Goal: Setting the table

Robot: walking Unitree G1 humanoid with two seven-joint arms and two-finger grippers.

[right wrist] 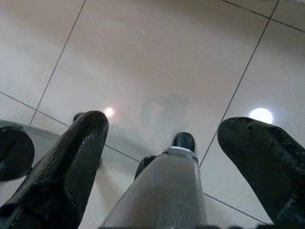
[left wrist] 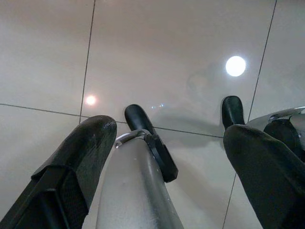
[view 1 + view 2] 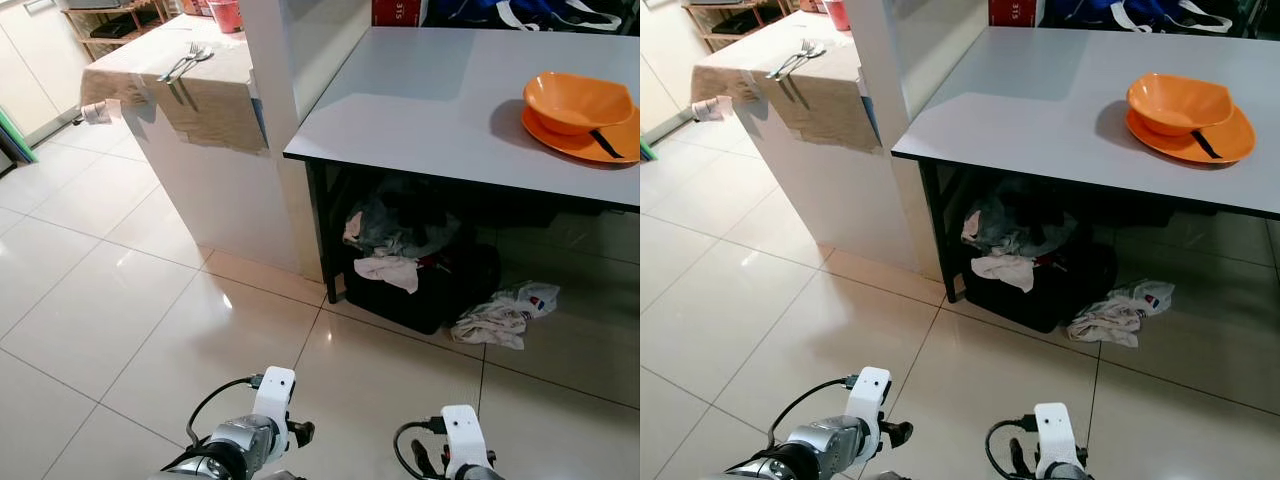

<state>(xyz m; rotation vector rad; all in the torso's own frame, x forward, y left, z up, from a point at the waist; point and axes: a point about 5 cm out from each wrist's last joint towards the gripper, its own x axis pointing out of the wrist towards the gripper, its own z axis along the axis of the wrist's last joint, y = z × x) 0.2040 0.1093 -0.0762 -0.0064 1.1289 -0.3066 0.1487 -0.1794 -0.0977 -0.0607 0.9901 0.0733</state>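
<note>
An orange bowl sits on an orange plate at the right of the grey table, with a black utensil lying across the plate's rim. A fork and spoon lie together on the cloth-covered counter at the far left. Both arms hang low over the floor tiles, the left wrist and the right wrist at the bottom edge. My left gripper is open with nothing between its fingers. My right gripper is open too, holding nothing.
A white pillar stands between counter and table. Under the table is a black bin of crumpled clothes, and a rag lies on the tiles beside it. A red cup stands at the counter's far end.
</note>
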